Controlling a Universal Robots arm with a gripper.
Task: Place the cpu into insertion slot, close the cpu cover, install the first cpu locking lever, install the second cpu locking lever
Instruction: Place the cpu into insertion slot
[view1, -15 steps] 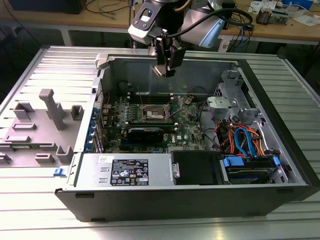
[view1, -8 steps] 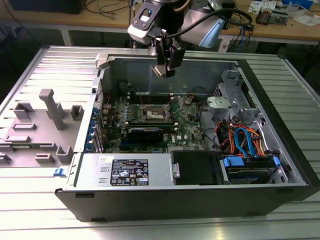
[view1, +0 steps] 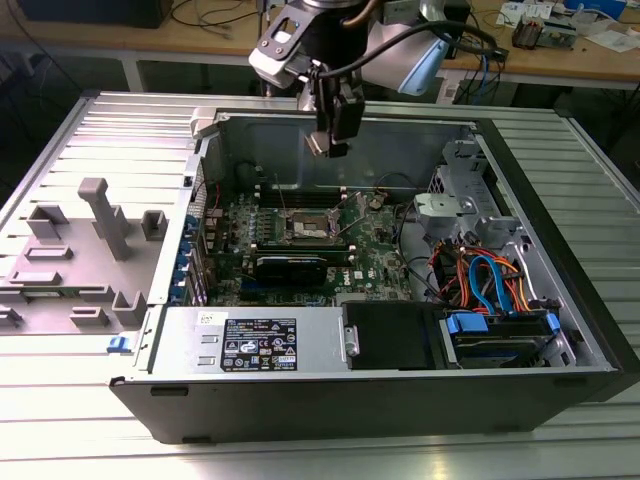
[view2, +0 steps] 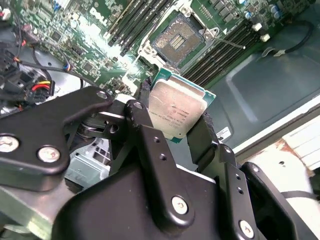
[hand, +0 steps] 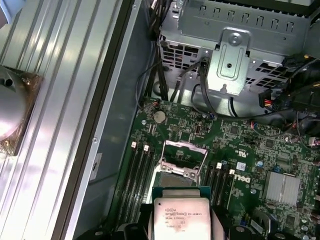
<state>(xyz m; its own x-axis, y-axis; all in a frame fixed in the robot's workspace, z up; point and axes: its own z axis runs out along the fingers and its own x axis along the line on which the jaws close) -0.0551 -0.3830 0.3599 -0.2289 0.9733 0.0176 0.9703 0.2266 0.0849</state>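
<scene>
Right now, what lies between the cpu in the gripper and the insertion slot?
Nothing: in the second wrist view, only open air separates the held cpu from the uncovered insertion slot.

The end effector (view2: 172, 121) hides part of the cpu (view2: 176, 109).

The exterior view looks down from above and well back onto the open computer case (view1: 300, 405). Both wrist views face downward, nearer, and share the motherboard (view2: 75, 30) around the insertion slot (view2: 179, 41).
</scene>
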